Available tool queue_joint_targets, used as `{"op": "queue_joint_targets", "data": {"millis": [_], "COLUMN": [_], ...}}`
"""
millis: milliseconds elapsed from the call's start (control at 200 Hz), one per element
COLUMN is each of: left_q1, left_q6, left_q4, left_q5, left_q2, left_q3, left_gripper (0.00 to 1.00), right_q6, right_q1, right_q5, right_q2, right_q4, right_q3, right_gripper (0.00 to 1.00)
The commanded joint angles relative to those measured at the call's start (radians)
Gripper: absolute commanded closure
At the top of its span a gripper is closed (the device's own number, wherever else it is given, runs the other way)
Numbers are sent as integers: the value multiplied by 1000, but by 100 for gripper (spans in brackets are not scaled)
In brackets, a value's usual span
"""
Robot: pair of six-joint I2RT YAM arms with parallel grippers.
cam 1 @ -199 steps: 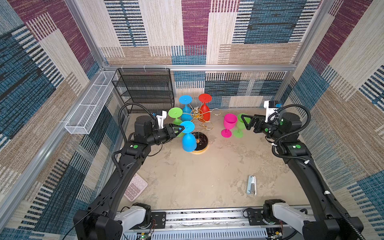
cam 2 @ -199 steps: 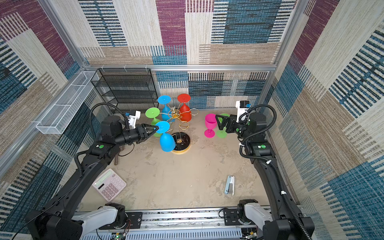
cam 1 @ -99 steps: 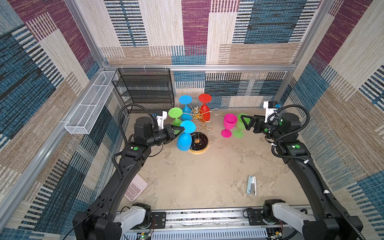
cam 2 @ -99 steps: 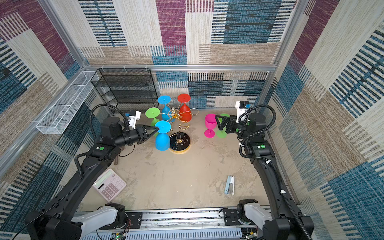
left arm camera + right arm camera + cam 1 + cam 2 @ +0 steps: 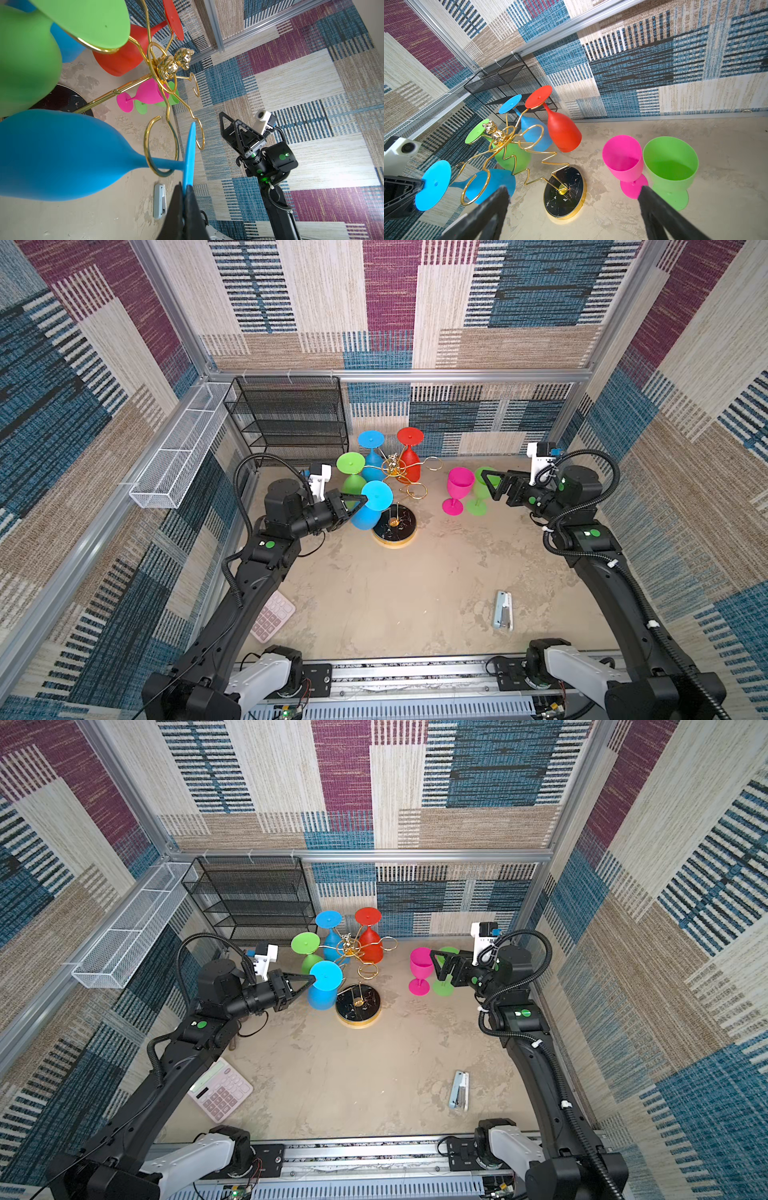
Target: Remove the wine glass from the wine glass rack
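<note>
1. Nearest us on the table (image 5: 395, 593), a pink calculator (image 5: 219, 1091) lies on the left and a small grey stapler-like device (image 5: 503, 610) on the right, well apart.
2. Further in, we see the left gripper (image 5: 365, 498) closed tight, its tips pinching the edge of the round foot of the blue wine glass (image 5: 365, 518).
3. That glass hangs upside down, slightly tilted, on the wine glass rack (image 5: 401, 531). In the left wrist view its stem passes through a gold ring at the end of an arm, with the foot on one side and the bowl on the other.
4. Level with it, we find the right gripper (image 5: 489, 486) spread wide and holding nothing, just beside the green glass (image 5: 670, 166) and the pink glass (image 5: 623, 158). Both stand upright on the table, right of the rack.
5. Behind, three more glasses hang upside down on the rack: a green hanging glass (image 5: 351, 464), a second blue glass (image 5: 371, 439) and a red glass (image 5: 409, 464).
6. Farthest, a black mesh shelf (image 5: 291, 418) stands at the back wall, with a white wire basket (image 5: 178, 456) along the left wall.
</note>
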Motion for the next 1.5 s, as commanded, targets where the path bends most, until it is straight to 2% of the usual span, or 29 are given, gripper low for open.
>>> {"op": "queue_joint_targets", "data": {"millis": [0, 280, 561, 826, 1157, 1498], "left_q1": [1, 2, 2, 2, 0, -12], "left_q6": [-72, -117, -57, -62, -12, 52], "left_q4": [113, 109, 10, 34, -29, -153], "left_q5": [25, 41, 11, 7, -20, -55], "left_q2": [-10, -24, -18, 14, 44, 84], "left_q3": [-7, 7, 52, 60, 106, 178], "left_gripper": [100, 100, 100, 100, 100, 100], "right_q6": [10, 13, 15, 16, 16, 16], "right_q1": [1, 2, 2, 2, 2, 2], "right_q5": [-16, -23, -29, -25, -29, -31], "right_q2": [-5, -5, -12, -19, -19, -17], "right_q4": [39, 36, 33, 29, 28, 28], "right_q3": [0, 4, 5, 5, 14, 17], "right_gripper": [1, 1, 1, 1, 1, 1]}}
